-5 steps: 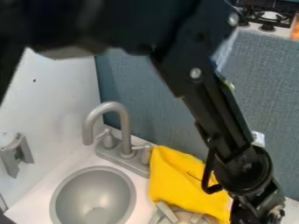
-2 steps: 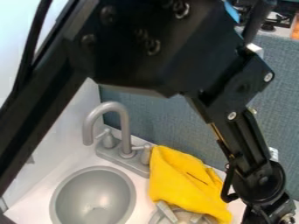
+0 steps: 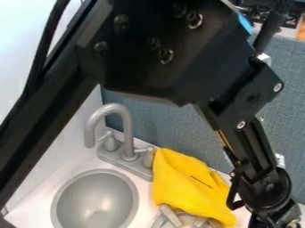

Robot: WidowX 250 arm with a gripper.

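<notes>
The gripper [image 3: 280,218] is at the lower right corner of the camera view, cut off by the bottom edge, its fingertips hidden. Left of it a yellow cloth [image 3: 186,185] lies crumpled on the white counter beside the faucet base. The cloth hangs partly over a round metal-coloured object [image 3: 170,217] at the bottom edge, which I see only in part. Whether anything is in the gripper cannot be seen.
A grey sink basin [image 3: 95,200] is at the lower left, with a grey faucet [image 3: 127,133] behind it. A blue-grey wall panel [image 3: 161,120] rises behind the counter. Stove parts [image 3: 293,20] show at the top right.
The arm has swung to the right and its upper part now covers more of the view's top. The wrist has moved right, away from the cloth, which lies where it was.
</notes>
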